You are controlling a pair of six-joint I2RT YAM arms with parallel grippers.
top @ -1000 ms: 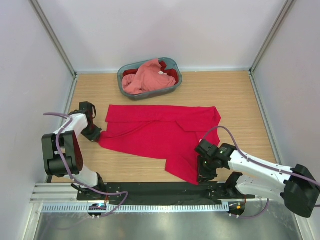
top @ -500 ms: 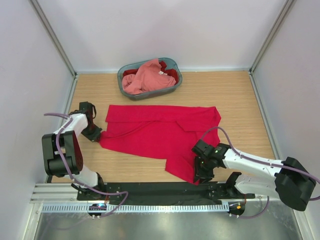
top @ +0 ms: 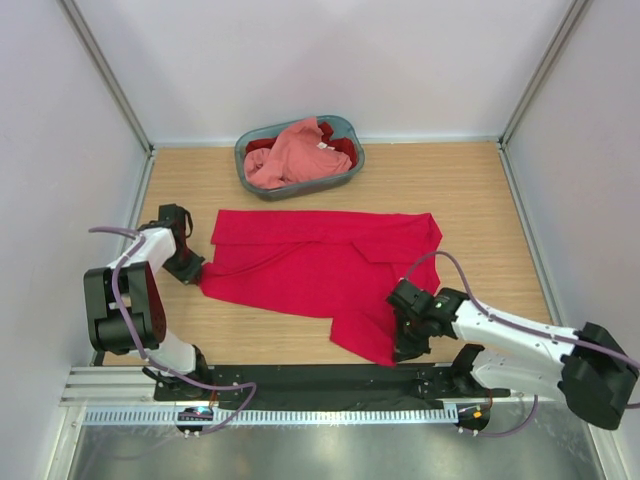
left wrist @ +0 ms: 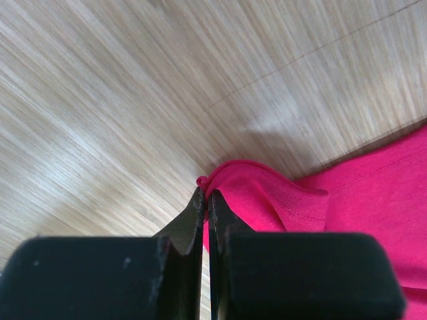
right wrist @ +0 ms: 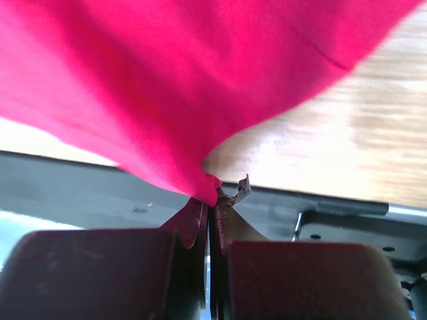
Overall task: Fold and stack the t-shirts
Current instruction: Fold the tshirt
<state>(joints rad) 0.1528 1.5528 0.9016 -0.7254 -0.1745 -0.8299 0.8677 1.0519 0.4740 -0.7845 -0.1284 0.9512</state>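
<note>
The crimson shirt (top: 320,265) lies spread flat at the centre of the table (top: 480,200), with one corner trailing toward 5 o'clock, near the table's near edge. The left gripper (top: 190,268) is clenched on the shirt's 9 o'clock corner, and the right gripper (top: 405,348) is clenched on the 5 o'clock corner (each wrist view shows cloth pinched between closed fingers). At 12 o'clock from this shirt, just apart from it, the basket (top: 310,188) holds the pink shirt (top: 290,152) bunched over the dark red shirt (top: 342,148).

Matt cloth t-shirt (top: 320,268), wood-grain table (top: 480,200)
</note>
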